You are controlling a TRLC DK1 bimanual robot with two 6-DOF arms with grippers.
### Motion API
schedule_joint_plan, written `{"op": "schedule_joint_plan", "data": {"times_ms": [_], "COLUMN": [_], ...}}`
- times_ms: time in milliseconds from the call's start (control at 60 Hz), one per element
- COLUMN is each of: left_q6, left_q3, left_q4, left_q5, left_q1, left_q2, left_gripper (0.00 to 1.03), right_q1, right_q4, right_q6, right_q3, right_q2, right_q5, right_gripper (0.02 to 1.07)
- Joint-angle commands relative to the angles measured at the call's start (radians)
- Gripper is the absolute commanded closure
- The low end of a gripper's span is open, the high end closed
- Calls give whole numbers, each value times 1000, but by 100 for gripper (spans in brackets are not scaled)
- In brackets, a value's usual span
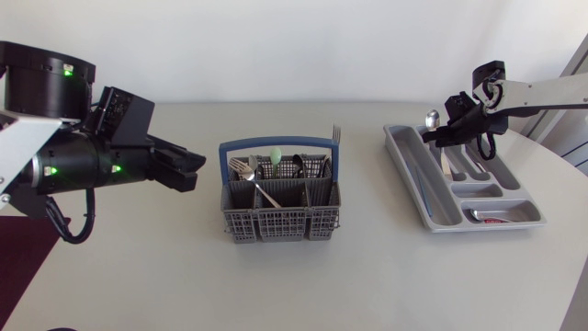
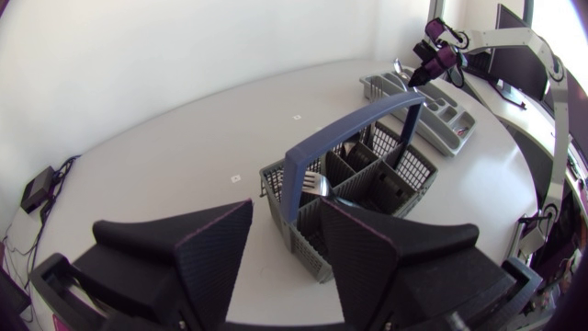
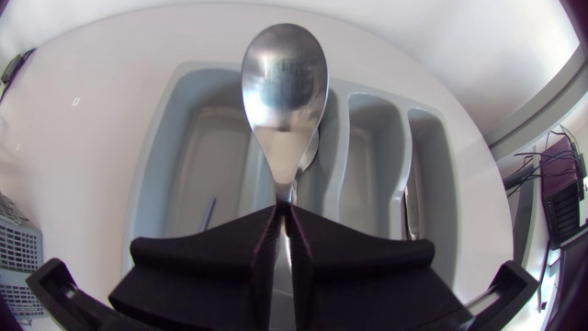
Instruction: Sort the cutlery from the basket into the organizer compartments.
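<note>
Right gripper (image 3: 283,221) is seen clenched on the handle of a spoon (image 3: 285,78); the bowl is held ahead, over the grey cutlery organizer (image 3: 207,156); left gripper (image 2: 285,219) is noted with fingers released, nothing grasped; the blue-handled basket (image 2: 354,124) is placed just ahead, a fork (image 2: 317,182) inside.
</note>
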Motion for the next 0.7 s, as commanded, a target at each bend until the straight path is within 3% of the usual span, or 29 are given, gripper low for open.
{"op": "schedule_joint_plan", "data": {"times_ms": [0, 117, 250, 367, 500, 683], "left_q6": [22, 23, 23, 27, 30, 36], "left_q3": [-37, -45, -49, -58, -69, -91], "left_q4": [12, 14, 14, 14, 14, 14], "left_q5": [15, 23, 31, 38, 61, 89], "left_q1": [8, 11, 11, 21, 37, 56], "left_q2": [-21, -30, -39, -49, -53, -65], "left_gripper": [52, 52, 52, 52, 52, 50], "right_q1": [2, 1, 4, 7, 7, 21], "right_q4": [0, 0, -1, -3, -1, 37], "right_q6": [24, 21, 23, 24, 26, 15], "right_q3": [-18, -22, -24, -28, -51, -168], "right_q2": [28, 40, 49, 49, 31, -103], "right_q5": [9, 11, 17, 23, 28, 40], "right_gripper": [101, 100, 80, 77, 56, 54]}}
